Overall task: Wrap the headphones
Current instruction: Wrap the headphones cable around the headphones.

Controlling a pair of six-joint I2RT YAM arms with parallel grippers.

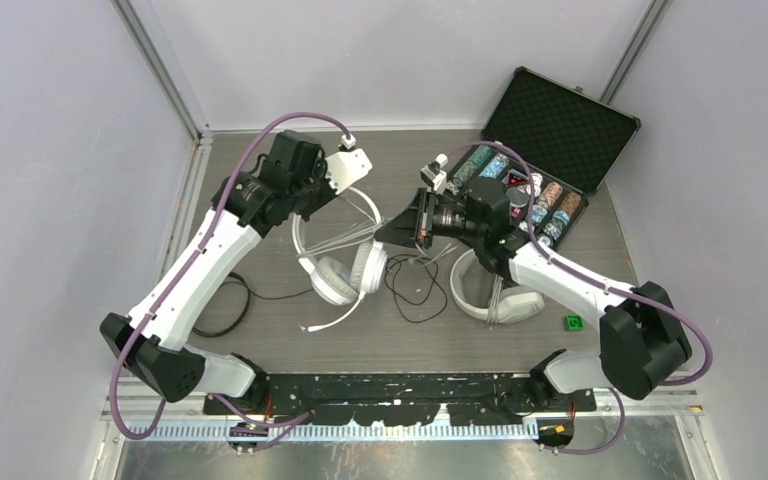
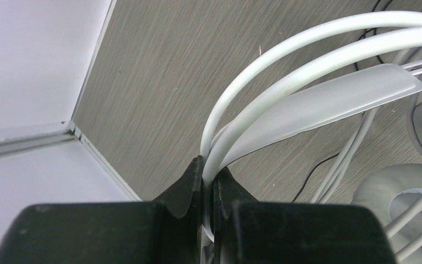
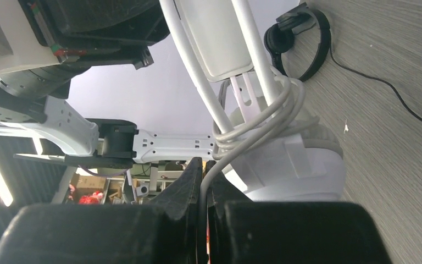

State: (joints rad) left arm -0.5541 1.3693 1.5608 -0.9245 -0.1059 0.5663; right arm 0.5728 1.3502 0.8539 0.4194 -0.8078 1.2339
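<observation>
Held in the air between both arms, the white headset [image 1: 335, 283] is gripped by its headband [image 2: 307, 104], which the left gripper [image 2: 209, 184] pinches tight between all-but-closed jaws. Its cable [image 3: 255, 129] already loops the band's stems just above an ear cup [image 3: 296, 165], then drops straight into the right gripper [image 3: 204, 179], whose jaws are closed upon it. With the band arching away from the left gripper, the next turn likely falls to the right arm, nearer the cable.
</observation>
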